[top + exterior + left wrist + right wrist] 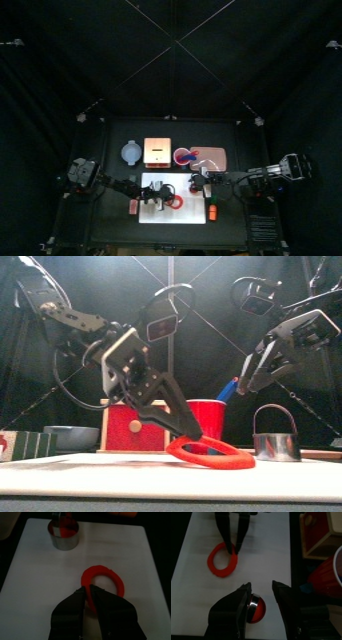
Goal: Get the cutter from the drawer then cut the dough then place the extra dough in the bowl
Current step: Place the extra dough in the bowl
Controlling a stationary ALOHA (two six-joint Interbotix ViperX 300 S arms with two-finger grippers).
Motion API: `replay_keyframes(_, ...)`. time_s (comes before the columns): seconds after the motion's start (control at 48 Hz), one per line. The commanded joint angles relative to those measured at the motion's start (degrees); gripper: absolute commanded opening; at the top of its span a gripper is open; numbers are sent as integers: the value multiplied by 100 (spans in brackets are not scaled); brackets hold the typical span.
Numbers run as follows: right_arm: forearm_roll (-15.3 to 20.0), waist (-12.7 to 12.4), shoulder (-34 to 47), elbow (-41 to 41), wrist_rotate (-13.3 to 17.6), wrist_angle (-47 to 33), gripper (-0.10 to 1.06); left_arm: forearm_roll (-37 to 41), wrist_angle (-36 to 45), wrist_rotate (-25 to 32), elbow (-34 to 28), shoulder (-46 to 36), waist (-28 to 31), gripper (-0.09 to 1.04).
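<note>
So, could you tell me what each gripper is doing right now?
Left gripper: shut on the dough ring.
Right gripper: open, holding nothing.

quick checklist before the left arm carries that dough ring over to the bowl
1. Left gripper hold on the dough ring: ok, jaws shut on one edge.
2. Ring off the white board: not ok, one side is raised and the other rests on the board.
3. Cutter clear of the ring: ok, upright on the board, apart from it.
4. Cut disc separate from the ring: ok, it lies apart, below the right gripper.
5. Right gripper out of the way: ok, open and holding nothing.
6. Bowl ready to receive: ok, its inside is empty.
</note>
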Motion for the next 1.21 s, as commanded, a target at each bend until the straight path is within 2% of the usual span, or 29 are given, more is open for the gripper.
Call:
replay_keyframes(0.021,18,-9,-62,-70,9,-18,77,18,-105,0,-18,-185,53,57)
replay_keyframes(0.167,35,-18,-62,-53,18,-18,77,26,-475,18,70,-334,149,57)
replay_keyframes(0.396,62,-44,-62,-35,9,-18,77,26,-1178,141,501,-1028,387,57)
replay_keyframes(1.0,-44,-281,-62,-44,-9,-132,77,123,-1222,475,1354,-3199,1758,58)
replay_keyframes(1.208,-44,-334,-62,-62,-53,-272,77,123,-1222,536,1863,-3964,2320,58)
